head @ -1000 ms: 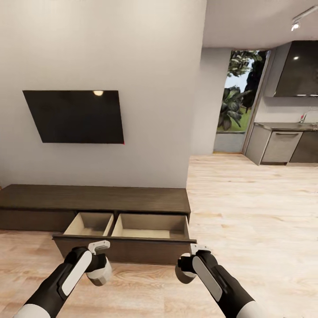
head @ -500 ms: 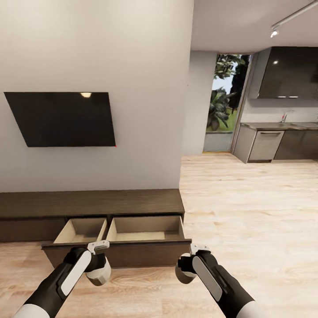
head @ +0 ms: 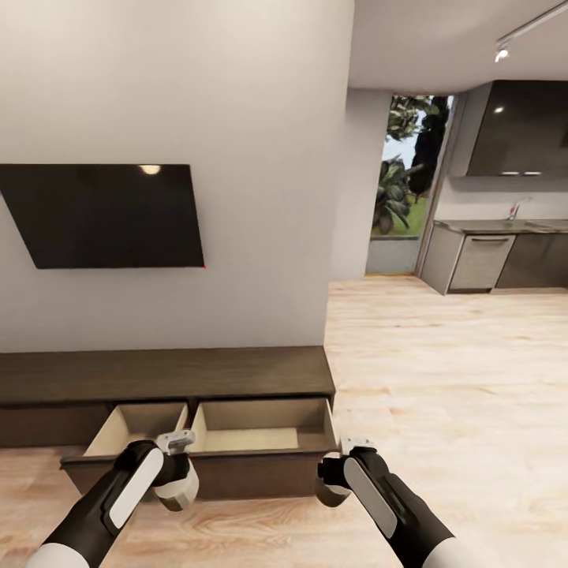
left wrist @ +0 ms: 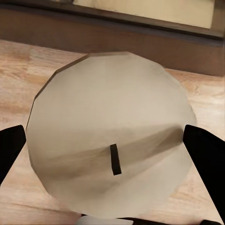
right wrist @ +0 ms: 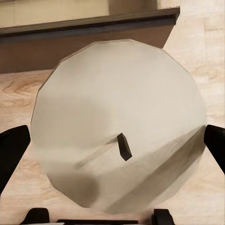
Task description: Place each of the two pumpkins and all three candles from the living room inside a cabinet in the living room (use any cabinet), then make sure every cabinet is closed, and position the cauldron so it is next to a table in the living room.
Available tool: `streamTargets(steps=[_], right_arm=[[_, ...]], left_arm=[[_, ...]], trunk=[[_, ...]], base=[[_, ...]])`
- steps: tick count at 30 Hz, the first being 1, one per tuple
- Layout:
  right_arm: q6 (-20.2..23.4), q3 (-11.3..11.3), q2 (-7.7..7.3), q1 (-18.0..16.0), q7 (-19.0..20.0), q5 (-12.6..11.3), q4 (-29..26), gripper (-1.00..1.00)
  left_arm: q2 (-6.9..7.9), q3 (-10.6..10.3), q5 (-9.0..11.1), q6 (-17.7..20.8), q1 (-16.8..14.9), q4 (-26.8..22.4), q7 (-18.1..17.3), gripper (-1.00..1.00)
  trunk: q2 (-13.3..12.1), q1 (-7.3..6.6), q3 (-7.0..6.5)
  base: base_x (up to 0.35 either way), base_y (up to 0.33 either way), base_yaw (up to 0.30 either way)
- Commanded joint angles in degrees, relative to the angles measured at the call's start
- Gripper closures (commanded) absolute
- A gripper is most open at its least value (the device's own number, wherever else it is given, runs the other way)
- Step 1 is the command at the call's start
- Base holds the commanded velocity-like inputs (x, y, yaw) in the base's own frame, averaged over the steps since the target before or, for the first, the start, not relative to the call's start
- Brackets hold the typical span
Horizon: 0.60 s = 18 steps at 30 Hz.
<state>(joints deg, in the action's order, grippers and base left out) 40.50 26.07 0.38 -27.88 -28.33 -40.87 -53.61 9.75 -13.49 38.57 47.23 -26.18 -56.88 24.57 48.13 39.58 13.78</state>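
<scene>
Below the wall-mounted television point(head: 106, 214), the long dark-brown cabinet point(head: 166, 372) stands with one wide drawer point(head: 260, 430) pulled out, showing two pale beige compartments that look empty. The robot faces it from the wood floor point(head: 442, 410), with both arms held low in front of the drawer front.

Each arm carries a candle. In the left wrist view, a cream candle point(left wrist: 110, 145) with a short dark wick sits between the dark fingers point(left wrist: 206, 159) of the left gripper point(left wrist: 105, 150), which press against its two sides. The right wrist view shows the same: a second candle point(right wrist: 119, 126) clamped between the fingers point(right wrist: 11, 150) of the right gripper point(right wrist: 115, 150). In the head view the left gripper point(head: 177, 473) hangs just in front of the drawer's left half, and the right gripper point(head: 335, 478) just off the drawer's right front corner; both candles are near the drawer but not yet over it.

The likely risks lie in the drop-off. The right gripper sits low, beside the corner rather than above the compartment, so a straight push forward could knock the candle or the wrist into the drawer front and nudge the drawer shut. Releasing before the candles clear the front edge would send them to the floor, where their rounded shape would let them roll away. Pumpkins, the third candle, the cauldron and the table cannot be placed from these views.
</scene>
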Motion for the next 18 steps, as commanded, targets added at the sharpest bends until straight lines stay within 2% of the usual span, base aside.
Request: streamTargets(steps=[1, 18], right_arm=[[0.0, 0.1, -0.02, -0.1, -0.6, -0.6, -0.1, 1.00], [0.0, 0.1, -0.03, -0.1, -0.5, -0.6, 0.0, 1.00]], left_arm=[[0.05, -0.2, 0.5, 0.1, -0.1, -0.1, 0.6, 1.00], [0.01, -0.2, 0.5, 0.1, -0.1, 0.1, 0.6, 1.00]], trunk=[[0.1, 0.04, 0.08], [0.1, 0.04, 0.08]], base=[[0.293, 0.002, 0.000], [0.293, 0.021, 0.000]])
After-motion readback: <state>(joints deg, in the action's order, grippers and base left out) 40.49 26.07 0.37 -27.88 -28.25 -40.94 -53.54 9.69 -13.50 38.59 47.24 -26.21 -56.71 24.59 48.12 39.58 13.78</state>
